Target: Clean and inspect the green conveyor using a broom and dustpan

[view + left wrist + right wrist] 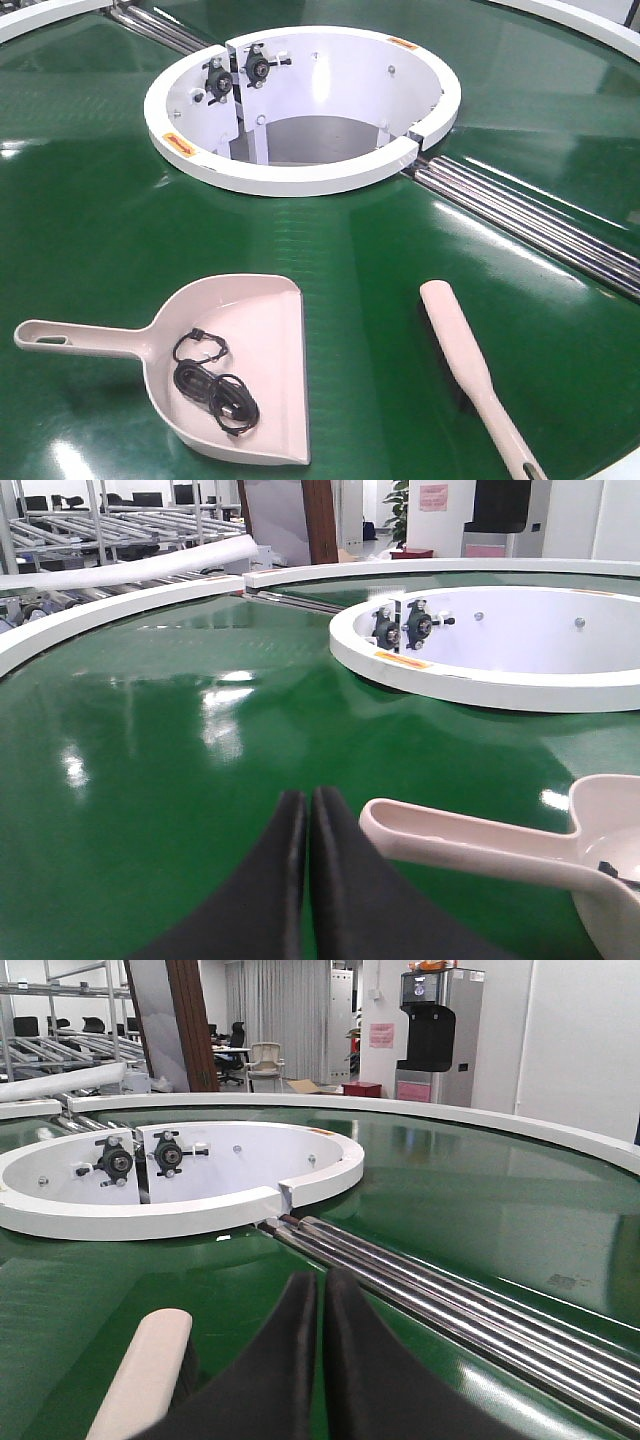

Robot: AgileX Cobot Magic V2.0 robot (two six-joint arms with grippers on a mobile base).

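The green conveyor (90,230) fills the front view, with its white ring opening (300,105) at the back. The beige dustpan (270,385) lies at the lower left, handle pointing left, with a coiled black cable (215,385) inside. The beige broom (465,365) lies at the lower right, handle toward the near edge. Neither gripper shows in the front view. My left gripper (307,798) is shut and empty, just left of the dustpan handle (450,842). Shut and empty too, my right gripper (322,1280) hovers just right of the broom head (150,1370).
Steel roller strips (540,225) run from the ring to the right edge, and another strip (160,28) runs to the upper left. The roller strips (450,1295) pass right of my right gripper. A white outer rim (120,605) borders the belt. Racks and office furniture stand beyond.
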